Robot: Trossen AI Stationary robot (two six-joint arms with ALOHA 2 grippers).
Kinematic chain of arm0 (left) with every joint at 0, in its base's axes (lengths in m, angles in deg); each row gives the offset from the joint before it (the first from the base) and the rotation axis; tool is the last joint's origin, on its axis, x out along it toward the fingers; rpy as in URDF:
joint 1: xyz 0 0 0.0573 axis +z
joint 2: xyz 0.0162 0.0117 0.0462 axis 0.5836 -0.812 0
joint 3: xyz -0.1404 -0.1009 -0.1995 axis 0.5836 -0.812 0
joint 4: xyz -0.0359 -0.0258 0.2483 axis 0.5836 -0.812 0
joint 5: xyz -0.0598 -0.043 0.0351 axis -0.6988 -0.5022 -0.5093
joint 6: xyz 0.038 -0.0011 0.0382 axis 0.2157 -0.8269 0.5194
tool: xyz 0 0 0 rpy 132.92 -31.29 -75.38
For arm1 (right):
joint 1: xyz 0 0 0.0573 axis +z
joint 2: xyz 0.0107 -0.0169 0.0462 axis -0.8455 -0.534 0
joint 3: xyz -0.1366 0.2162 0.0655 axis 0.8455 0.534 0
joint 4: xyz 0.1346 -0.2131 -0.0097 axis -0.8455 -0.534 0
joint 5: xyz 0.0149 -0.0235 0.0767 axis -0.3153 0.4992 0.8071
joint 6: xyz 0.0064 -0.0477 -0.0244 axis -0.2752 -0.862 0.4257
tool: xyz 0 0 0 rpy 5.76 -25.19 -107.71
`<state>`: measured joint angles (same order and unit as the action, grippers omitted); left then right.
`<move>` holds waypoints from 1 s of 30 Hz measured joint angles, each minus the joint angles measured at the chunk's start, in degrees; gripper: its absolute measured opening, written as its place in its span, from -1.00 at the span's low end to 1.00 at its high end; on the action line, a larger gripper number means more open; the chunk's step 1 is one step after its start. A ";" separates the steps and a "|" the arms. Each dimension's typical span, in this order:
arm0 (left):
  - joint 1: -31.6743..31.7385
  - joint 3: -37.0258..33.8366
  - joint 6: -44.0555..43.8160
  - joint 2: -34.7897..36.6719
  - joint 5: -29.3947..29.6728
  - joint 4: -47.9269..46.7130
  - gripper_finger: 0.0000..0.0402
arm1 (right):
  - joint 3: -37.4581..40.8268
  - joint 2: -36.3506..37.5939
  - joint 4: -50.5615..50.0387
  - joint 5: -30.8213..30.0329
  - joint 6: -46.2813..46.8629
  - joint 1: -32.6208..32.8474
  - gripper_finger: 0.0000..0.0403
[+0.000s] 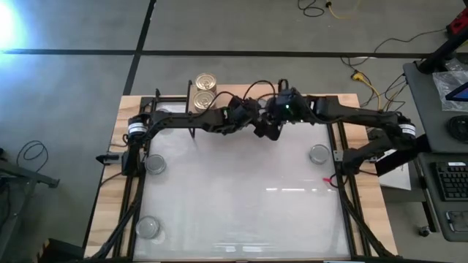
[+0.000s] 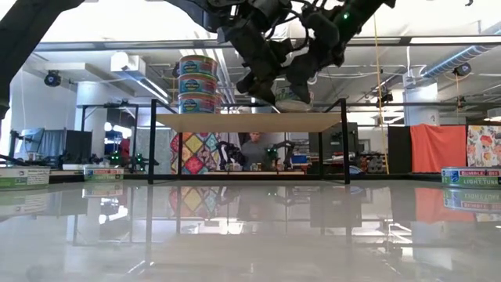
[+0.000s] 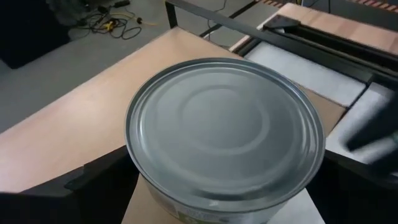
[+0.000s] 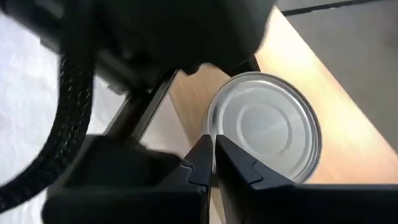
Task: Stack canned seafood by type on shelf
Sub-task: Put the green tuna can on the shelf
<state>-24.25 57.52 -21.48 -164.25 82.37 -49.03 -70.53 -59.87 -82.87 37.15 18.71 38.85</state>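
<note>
Silver-lidded tin stands upright — lid up — on the shelf.

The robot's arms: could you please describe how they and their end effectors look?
Both arms are dark, jointed links with black cables looping along them. In the high view, pale bands ring the left arm and right arm near their bases, and a green light glows at the right wrist. The right end effector has two black, angular fingers.

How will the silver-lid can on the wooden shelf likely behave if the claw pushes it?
The silver-lid can looks rigid metal, so it should not bend. Being short and wide, it will probably slide on the shelf rather than tip. Its smooth lid may be slippery.
</note>
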 joint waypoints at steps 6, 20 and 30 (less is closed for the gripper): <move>-0.03 -0.03 -0.21 0.00 -0.03 -0.49 0.96 | 2.98 0.00 5.80 6.46 -2.70 -4.67 -0.94; -0.66 -0.10 0.57 0.00 -2.14 -0.95 0.99 | 7.02 -2.99 12.76 26.04 -9.67 -11.49 -0.94; -0.68 -0.18 -0.38 0.00 -1.45 -4.15 0.99 | 5.27 -7.74 10.50 25.28 -11.01 -14.14 -0.94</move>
<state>-24.93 57.34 -21.85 -164.25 80.92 -53.18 -65.26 -67.61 -72.38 62.43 7.70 24.71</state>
